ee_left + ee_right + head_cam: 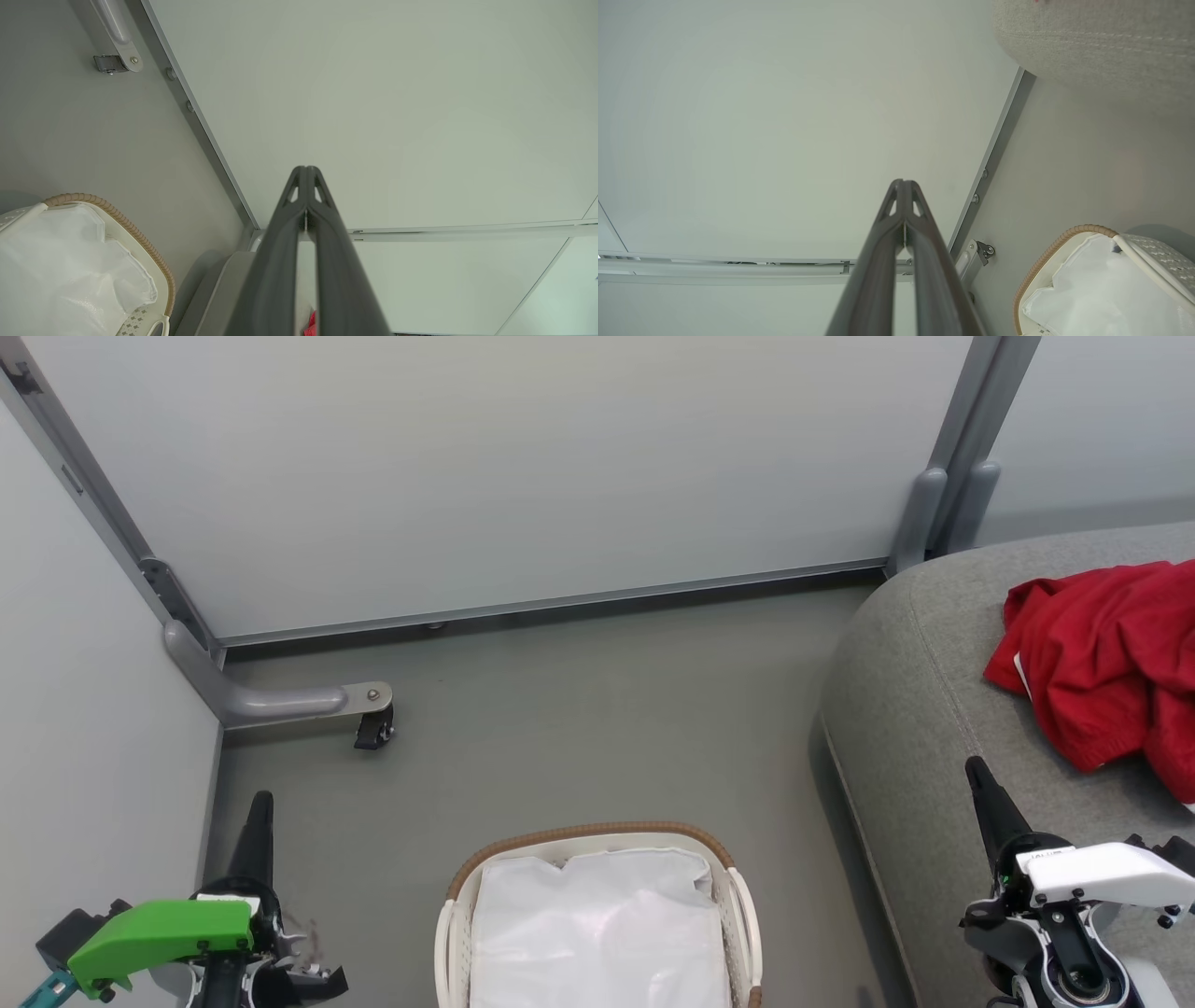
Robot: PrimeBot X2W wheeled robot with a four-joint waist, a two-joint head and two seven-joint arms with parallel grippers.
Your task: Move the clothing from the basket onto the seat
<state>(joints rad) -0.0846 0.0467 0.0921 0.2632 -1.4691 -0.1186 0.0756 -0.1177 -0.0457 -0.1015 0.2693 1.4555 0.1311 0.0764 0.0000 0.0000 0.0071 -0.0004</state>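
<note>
Red clothing (1111,667) lies crumpled on the grey seat (920,709) at the right. The white basket (597,835) with a brown rim stands on the floor at the bottom centre, and inside it I see its white cloth liner (597,924). My left gripper (261,800) is shut at the lower left, well left of the basket, holding nothing. My right gripper (974,765) is shut over the seat's left part, below the clothing, empty. The wrist views show the left gripper (306,169) and the right gripper (902,182) with fingertips pressed together, and the basket (140,233) (1052,245) to one side.
Pale partition panels (523,467) close off the back and left. A grey bracket foot with a black caster (373,728) juts onto the floor at the left. Grey floor (607,709) lies between basket, panels and seat.
</note>
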